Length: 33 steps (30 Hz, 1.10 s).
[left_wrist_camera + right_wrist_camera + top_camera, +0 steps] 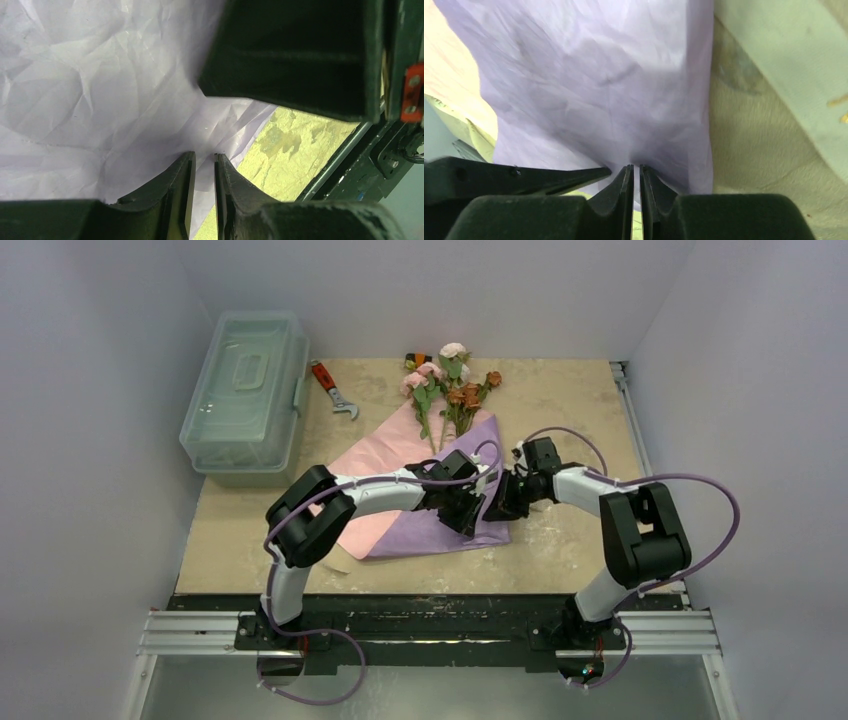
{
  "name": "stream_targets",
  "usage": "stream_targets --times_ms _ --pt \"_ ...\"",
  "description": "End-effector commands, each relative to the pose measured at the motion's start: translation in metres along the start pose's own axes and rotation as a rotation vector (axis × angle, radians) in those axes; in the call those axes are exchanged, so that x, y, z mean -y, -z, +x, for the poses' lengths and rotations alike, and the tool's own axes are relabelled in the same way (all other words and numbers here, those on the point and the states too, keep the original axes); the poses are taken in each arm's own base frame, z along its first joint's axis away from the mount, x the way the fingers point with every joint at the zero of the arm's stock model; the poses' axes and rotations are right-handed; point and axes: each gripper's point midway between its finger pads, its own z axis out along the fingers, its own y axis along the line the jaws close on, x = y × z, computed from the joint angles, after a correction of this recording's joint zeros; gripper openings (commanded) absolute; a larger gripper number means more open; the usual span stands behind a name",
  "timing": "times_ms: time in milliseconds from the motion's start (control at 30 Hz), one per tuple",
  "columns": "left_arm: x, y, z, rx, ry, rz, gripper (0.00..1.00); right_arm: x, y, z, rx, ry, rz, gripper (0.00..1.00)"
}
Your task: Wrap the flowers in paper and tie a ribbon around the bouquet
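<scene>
Two grippers' work at mid-table: left gripper [204, 165] partly open at and right gripper [634, 172] shut on the folded lilac flap of the paper [410, 532], flowers [450, 385] lying across its far corner, thin sheet liable to tear or drag stems askew if pulled unevenly.

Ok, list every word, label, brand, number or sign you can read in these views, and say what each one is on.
None: no text can be read in any view.
toolbox: clear lid and sides, no label visible.
wrench: any marking is too small to read.
paper: plain, no print.
orange part at the right edge of the left wrist view: screws only, no lettering.
</scene>
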Motion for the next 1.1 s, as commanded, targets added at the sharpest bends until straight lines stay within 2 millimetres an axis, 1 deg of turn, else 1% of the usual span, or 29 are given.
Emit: stream_targets --times_ms 0,167,333,400,500,767,800,1067 --pt "-0.015 -0.007 0.016 -0.038 -0.044 -0.053 0.24 -0.010 0.005 -0.036 0.054 0.067 -0.004 0.17" --pt "-0.016 -0.009 0.020 -0.048 -0.042 -0.056 0.24 0.001 0.001 -0.063 0.067 0.052 0.008 0.17" --pt "-0.020 -0.009 0.026 -0.063 -0.046 -0.066 0.24 0.022 0.003 -0.090 0.099 0.046 0.024 0.16" --pt "-0.020 -0.009 0.027 -0.070 -0.048 -0.066 0.24 0.029 0.000 -0.099 0.100 0.041 0.025 0.16" --pt "-0.021 -0.010 0.030 -0.082 -0.047 -0.068 0.24 0.028 -0.004 -0.113 0.109 0.034 0.007 0.16" --pt "-0.026 -0.010 0.041 -0.131 -0.059 -0.082 0.24 0.011 -0.021 -0.153 0.136 -0.005 -0.061 0.17" --pt "-0.026 -0.010 0.042 -0.137 -0.061 -0.084 0.24 0.009 -0.023 -0.161 0.143 -0.006 -0.069 0.17" --pt "-0.028 -0.006 0.045 -0.168 -0.070 -0.097 0.23 0.015 -0.043 -0.203 0.154 -0.071 -0.090 0.17"
